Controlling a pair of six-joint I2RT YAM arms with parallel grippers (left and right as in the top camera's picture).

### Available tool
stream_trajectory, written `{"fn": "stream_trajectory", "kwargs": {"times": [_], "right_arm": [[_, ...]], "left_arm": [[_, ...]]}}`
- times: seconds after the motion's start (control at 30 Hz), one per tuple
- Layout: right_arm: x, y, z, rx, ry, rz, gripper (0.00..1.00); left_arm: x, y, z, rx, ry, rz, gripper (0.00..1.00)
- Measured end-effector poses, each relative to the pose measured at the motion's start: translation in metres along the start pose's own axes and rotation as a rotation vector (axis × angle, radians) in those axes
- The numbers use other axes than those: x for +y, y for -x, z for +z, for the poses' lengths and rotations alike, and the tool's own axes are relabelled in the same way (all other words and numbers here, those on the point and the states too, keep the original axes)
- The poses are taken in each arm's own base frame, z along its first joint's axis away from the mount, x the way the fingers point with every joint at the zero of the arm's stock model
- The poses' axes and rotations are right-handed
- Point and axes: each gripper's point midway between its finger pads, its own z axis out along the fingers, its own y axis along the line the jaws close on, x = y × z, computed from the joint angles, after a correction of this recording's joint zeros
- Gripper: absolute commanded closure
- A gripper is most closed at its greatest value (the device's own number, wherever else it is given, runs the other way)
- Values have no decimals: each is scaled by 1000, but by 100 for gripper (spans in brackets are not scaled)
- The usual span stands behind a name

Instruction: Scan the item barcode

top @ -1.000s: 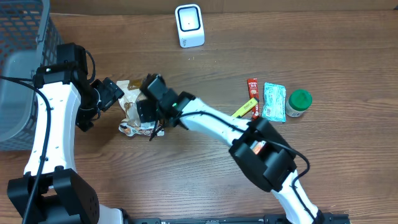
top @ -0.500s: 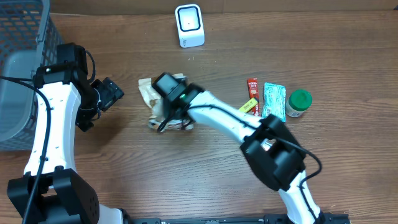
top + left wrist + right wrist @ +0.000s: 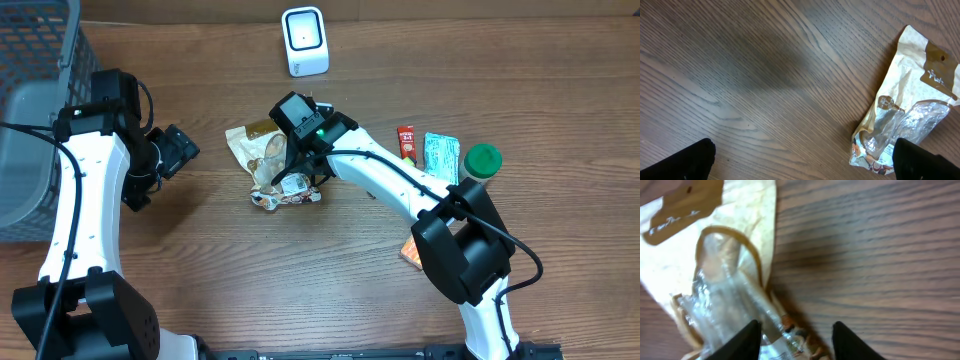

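Observation:
The item is a crinkled beige and clear snack bag [image 3: 262, 150] lying on the wooden table left of centre; it also shows in the left wrist view [image 3: 900, 120] and in the right wrist view [image 3: 720, 280]. My right gripper [image 3: 293, 172] hangs over the bag's printed lower end. Its jaws [image 3: 796, 327] stand apart astride that end, with the left finger over the film and the right finger clear of it. My left gripper [image 3: 185, 150] is wide open over bare wood [image 3: 802, 152], to the left of the bag. The white scanner [image 3: 304, 40] stands at the back.
A grey mesh basket [image 3: 30, 100] fills the far left. A red packet [image 3: 405, 140], a teal packet [image 3: 441, 163] and a green-lidded jar [image 3: 482, 165] lie at the right. An orange packet [image 3: 411, 251] peeks from under the right arm.
The right gripper has travelled to the right and toward the scanner, and the snack bag has slid along with it, away from the left gripper. The left arm has stayed put.

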Motion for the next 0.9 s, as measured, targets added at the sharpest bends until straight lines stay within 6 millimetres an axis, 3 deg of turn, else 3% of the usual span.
{"fn": "stream_trajectory", "kwargs": {"times": [0.2,0.43,0.73,0.9], "right_arm": [[-10,2,12,-43,-31,3,62],[-20,-26,29,38,-31,-6,62],[28,-82,15,313,215,-23,65],[72,-122,3,339,295,-134,59]], "left_arm": [[0,0,0,0,0,0,0],[0,0,0,0,0,0,0],[0,0,0,0,0,0,0],[0,0,0,0,0,0,0]]}}
